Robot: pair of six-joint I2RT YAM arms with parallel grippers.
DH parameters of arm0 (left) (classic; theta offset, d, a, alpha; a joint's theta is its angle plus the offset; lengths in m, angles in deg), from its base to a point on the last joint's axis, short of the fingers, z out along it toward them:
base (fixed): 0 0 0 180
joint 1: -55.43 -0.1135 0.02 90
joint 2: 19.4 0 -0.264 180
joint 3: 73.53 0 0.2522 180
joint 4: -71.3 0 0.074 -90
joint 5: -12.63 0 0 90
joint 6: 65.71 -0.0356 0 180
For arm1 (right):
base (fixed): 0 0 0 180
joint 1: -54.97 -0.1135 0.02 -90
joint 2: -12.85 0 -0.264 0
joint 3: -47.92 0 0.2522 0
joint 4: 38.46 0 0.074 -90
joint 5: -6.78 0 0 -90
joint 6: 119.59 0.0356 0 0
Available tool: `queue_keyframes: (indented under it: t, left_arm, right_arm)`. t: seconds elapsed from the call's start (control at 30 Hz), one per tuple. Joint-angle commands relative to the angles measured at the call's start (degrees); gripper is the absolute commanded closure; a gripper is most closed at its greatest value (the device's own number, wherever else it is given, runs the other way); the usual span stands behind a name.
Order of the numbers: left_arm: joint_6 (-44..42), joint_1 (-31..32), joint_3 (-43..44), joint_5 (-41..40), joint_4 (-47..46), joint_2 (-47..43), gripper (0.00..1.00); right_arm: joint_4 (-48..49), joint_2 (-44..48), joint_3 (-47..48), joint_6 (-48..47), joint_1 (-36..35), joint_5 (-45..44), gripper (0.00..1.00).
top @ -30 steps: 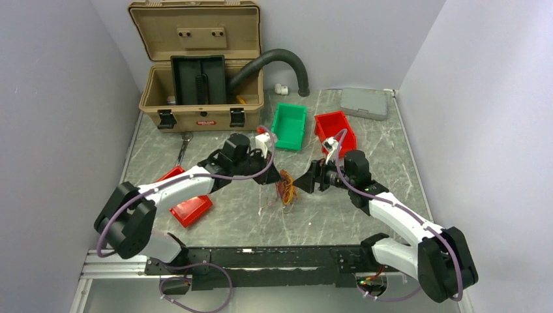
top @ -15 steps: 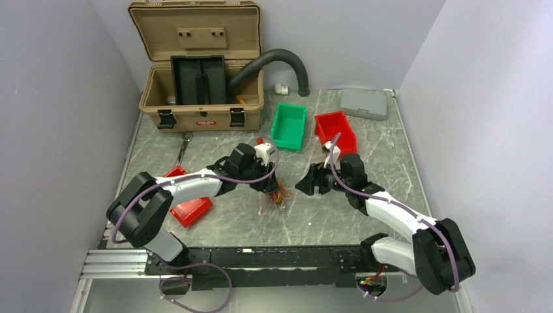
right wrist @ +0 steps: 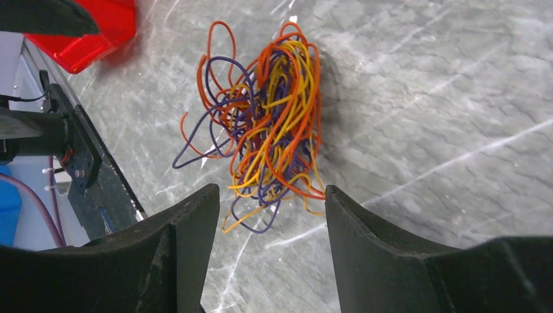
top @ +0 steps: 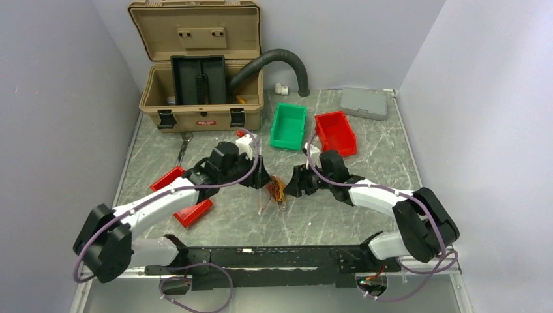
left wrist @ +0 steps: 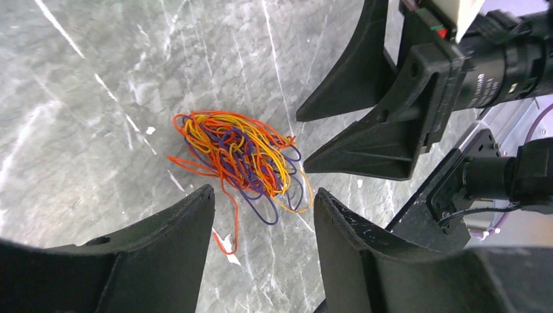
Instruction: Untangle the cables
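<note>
Left claw [top: 262, 182], parted and empty, stands just left of the cables [top: 279, 193], a tangled wad loose on the tabletop [top: 391, 153]. Right claw [top: 292, 188], likewise parted and empty, faces it. Closing together, both may pinch the same strands, tightening the knot, or collide.

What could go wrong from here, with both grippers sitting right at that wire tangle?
1. The left gripper and right gripper face each other closely across the cables; if both close in together, they may collide.
2. The orange, yellow and purple strands loop tightly together, so a pinch may catch several, and pulling could tighten the knot.
</note>
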Motion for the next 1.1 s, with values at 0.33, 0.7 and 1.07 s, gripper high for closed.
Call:
queue_keyframes:
  t: [0.33, 0.7, 1.07]
  left_arm:
    - [8.4, -0.9, 1.4, -1.9, -1.1, 11.0, 0.4]
    - [5.6, -2.9, 0.4, -8.2, 2.7, 13.7, 1.0]
    - [9.3, -14.0, -14.1, -7.1, -0.3, -3.1, 1.0]
  right_arm:
    - [9.8, -7.5, 2.5, 4.4, -3.8, -3.2, 0.5]
    - [4.8, -1.0, -0.7, 8.2, -5.7, -20.1, 1.0]
    - [-13.5, 23.0, -7.3, 14.5, -4.9, -51.9, 1.0]
